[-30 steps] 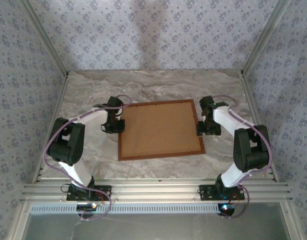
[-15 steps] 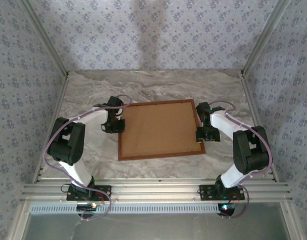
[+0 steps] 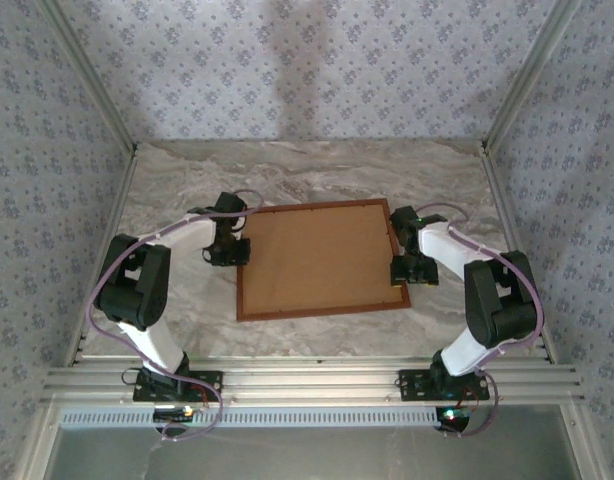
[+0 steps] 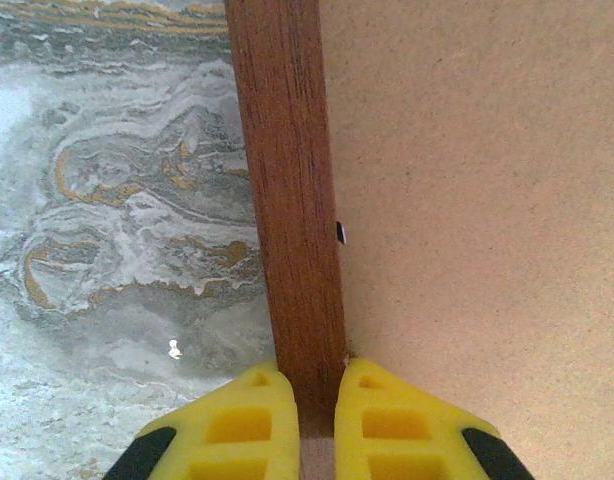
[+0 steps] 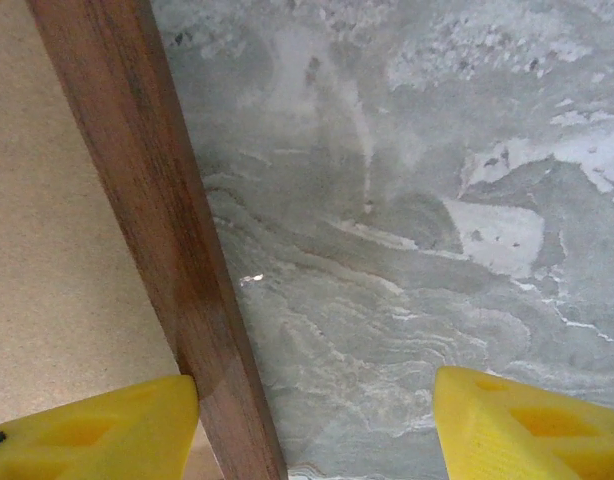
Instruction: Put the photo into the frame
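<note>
At centre of grey marble surface (image 3: 317, 175): frame (image 3: 322, 311) flat, back side up, brown backing board (image 3: 322, 258) filling it. Left pincer (image 4: 305, 392) pinched tight on frame's left moulding, 2 yellow fingers (image 4: 237, 415) pressing wood from either side. Right pincer (image 5: 315, 395) at frame's right moulding, jaws wide apart, gripping nothing: 1 finger over backing board, other over bare marble, moulding between them. Blue-patterned walls (image 3: 307, 70) enclose surface on 3 sides.

Grey marbled tabletop (image 3: 307, 170) enclosed by 3 floral-patterned walls (image 3: 307, 70).
</note>
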